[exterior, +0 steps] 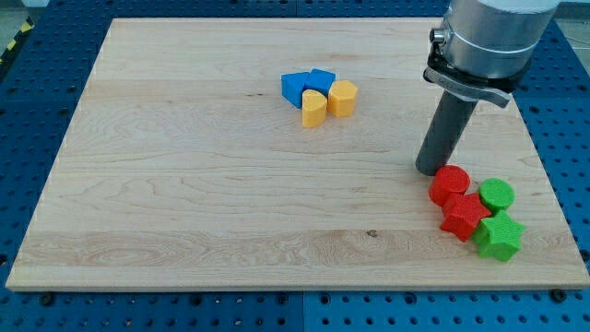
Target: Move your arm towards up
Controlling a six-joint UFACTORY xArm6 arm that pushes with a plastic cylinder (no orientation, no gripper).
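My tip (pixel 430 170) rests on the wooden board (pixel 184 184) at the view's right, just left of and touching or nearly touching a red round block (pixel 450 183). Below that block lies a red star-shaped block (pixel 465 217). A green round block (pixel 497 195) and a green star-shaped block (pixel 499 237) sit to the right of the red ones. Near the top centre, two blue blocks (pixel 295 87) (pixel 321 80) and two yellow blocks (pixel 314 108) (pixel 342 97) form a tight cluster, well to the left of my tip.
The arm's grey body (pixel 489 37) hangs over the board's top right corner. A blue perforated table (pixel 37 111) surrounds the board. The board's right edge (pixel 544 157) is close to the green blocks.
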